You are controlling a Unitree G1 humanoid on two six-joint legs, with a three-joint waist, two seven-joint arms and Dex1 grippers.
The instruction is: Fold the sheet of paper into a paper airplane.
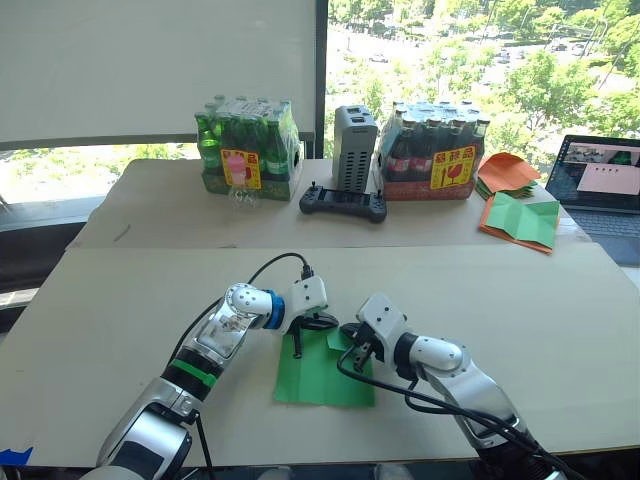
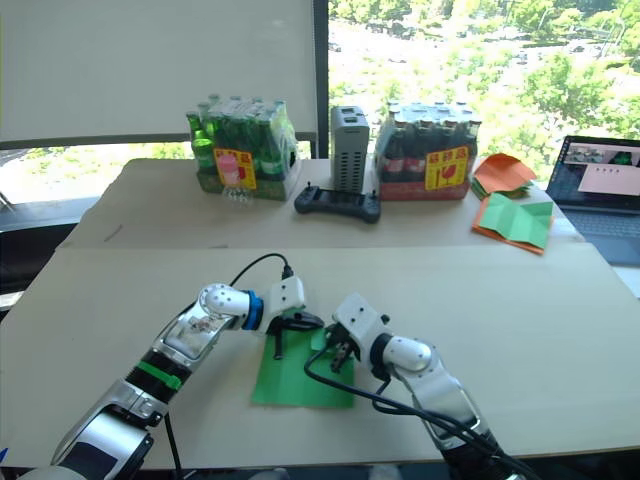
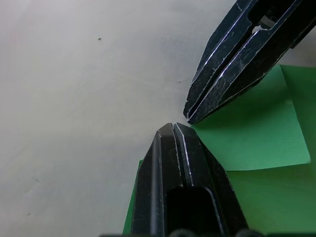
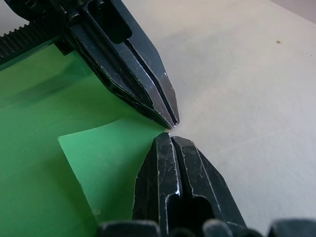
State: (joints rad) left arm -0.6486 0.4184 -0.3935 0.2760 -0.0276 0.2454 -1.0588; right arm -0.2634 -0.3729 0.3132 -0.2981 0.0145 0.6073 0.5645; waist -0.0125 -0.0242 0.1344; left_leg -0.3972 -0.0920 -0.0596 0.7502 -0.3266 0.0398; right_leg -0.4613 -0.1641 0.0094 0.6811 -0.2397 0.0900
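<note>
Both grippers met tip to tip at the far edge of the sheet of paper (image 1: 322, 375), the left gripper (image 1: 298, 340) and the right gripper (image 1: 352, 352) each with its two black fingers pressed together, pinning a folded-over corner flap (image 3: 252, 140) against the sheet rather than gripping it. That green sheet lay flat on the near table (image 1: 120, 330), just in front of the robot. By my reckoning the job had barely started: one corner was turned in, no dart or wings yet.

laptop (image 1: 607, 196) — cut by frame edge | bottle labels (image 1: 241, 168) — unreadable
</note>
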